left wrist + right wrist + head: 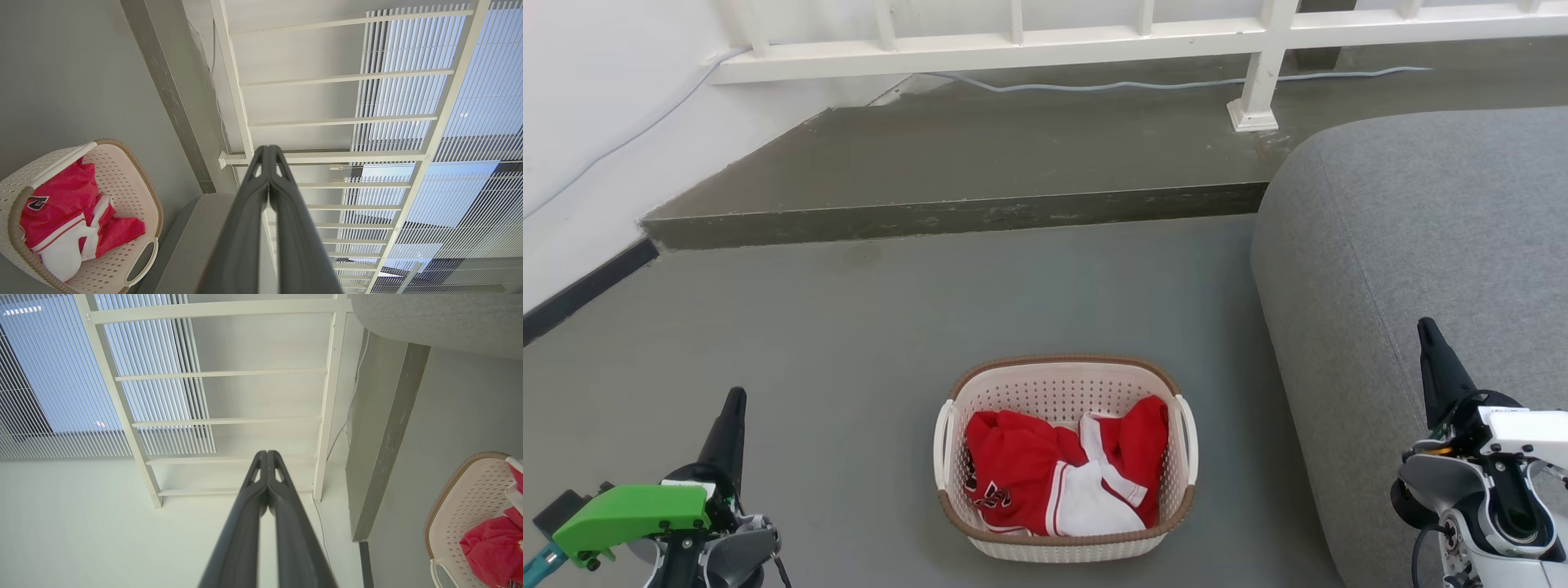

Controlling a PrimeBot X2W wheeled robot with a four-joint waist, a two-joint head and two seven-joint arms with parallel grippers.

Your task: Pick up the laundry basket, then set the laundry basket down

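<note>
Two hands, both empty, and the basket sits upright on the floor between them, a bit nearer the R side. L hand is at near left, fingers clenched tip to tip with nothing in them. R hand is at near right, up alongside the grey sofa, also pinched shut on nothing. Neither is touching the basket; both are well apart from it.

Inside there's a red-and-white kit, bunched up and filling most of the bottom. White handles sit on the L and R sides, one facing each hand. The step is far behind, no obstacle.

Stage? Can't call it. Basket flat on the floor with hands off fits a lift yet to come, and equally fits basket already put back and let go.

Handling notes, my read: any carry wants both handles taken evenly, since a one-sided pull would prob. tip it and spill the kit. Load looks soft and light, so a gentle grip should do. Perforated plastic walls may flex, so the handles or the brown rim are a better hold than the sides. R side is tight, with the sofa just beside the basket, so not much elbow room there.
</note>
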